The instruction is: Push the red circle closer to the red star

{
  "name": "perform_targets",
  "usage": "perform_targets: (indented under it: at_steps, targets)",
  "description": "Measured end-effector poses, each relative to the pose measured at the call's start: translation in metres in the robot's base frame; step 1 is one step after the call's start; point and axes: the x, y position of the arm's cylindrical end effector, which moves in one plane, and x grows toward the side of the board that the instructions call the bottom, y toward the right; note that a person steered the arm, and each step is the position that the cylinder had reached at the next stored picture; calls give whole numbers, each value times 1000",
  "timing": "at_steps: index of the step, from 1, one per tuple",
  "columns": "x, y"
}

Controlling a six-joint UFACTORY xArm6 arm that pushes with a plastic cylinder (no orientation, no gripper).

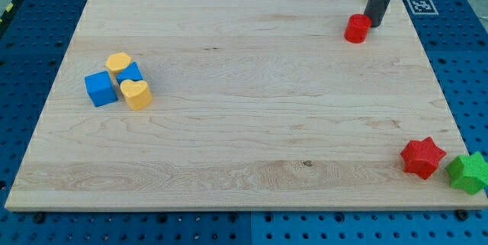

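a: what is sitting around on the counter (244,138) right now?

b: at the view's left a small cluster is huddling together: a blue cube (101,88), a yellow heart (136,94), a yellow block (117,62) whose shape i cannot make out for sure, and a second blue block (133,72) tucked between them, mostly hidden. they are all touching or nearly touching. at the view's bottom right a green star (467,172) is hanging over the counter's edge, just beside the red star (422,157).

a: and the red circle?

b: the red circle (355,29) is lying near the view's top right, well apart from the red star, which is sitting far below it toward the view's bottom right. nothing is standing between the two; bare wood is showing along that stretch.

a: which way is it pointing?

b: it is looking round from above, so no long axis or facing is showing. the red star's points are spreading every way.

a: where is the arm?

b: there is no claw here, so nothing is opening or holding. my tip (374,24) is resting at the circle's upper right side, touching it or just beside it; the rod is leaning up toward the view's top.
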Motion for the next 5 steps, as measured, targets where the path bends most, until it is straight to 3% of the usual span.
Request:
perform_targets:
  at_steps: [2,3,5]
  targets:
    - [-24,-55]
    - [-6,-54]
    - [69,-1]
